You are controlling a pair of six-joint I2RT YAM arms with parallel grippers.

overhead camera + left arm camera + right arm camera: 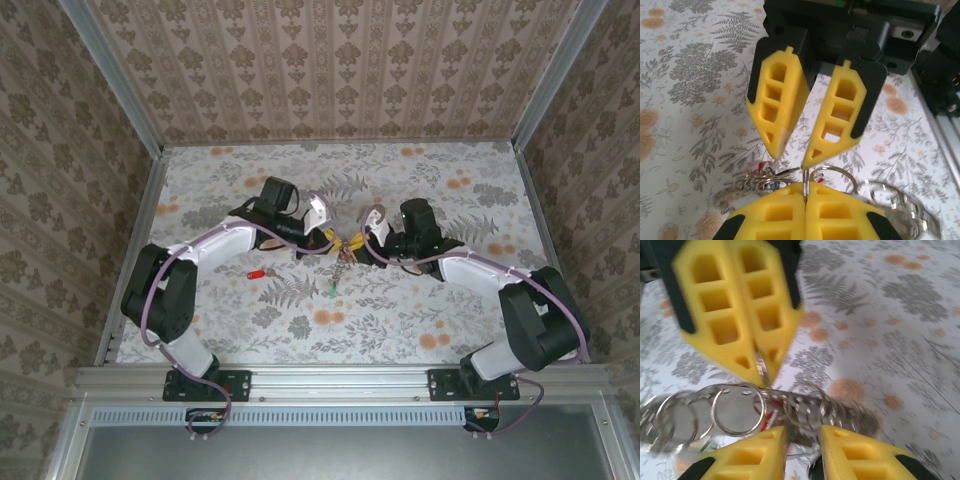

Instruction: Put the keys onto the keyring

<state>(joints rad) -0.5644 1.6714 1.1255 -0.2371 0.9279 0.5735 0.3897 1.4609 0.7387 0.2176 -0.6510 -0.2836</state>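
The keyring [343, 262], a chain of thin metal rings, hangs between my two grippers above mid-table. My left gripper [805, 186] is shut on one thin ring of it, edge-on between the yellow pads. My right gripper [802, 432] faces it, open, with the chain [840, 410] just past its fingertips. From the left wrist its two fingers stand apart, and one tip [810, 159] touches the pinched ring. Red [764, 165] and blue bits of keys show among the rings. A red key [256, 273] lies loose on the table, and a green key [331, 290] hangs from the chain.
The floral tabletop [420, 320] is walled by patterned panels at the back and both sides. A metal rail [340, 378] with both arm bases runs along the near edge. Purple cables follow both arms.
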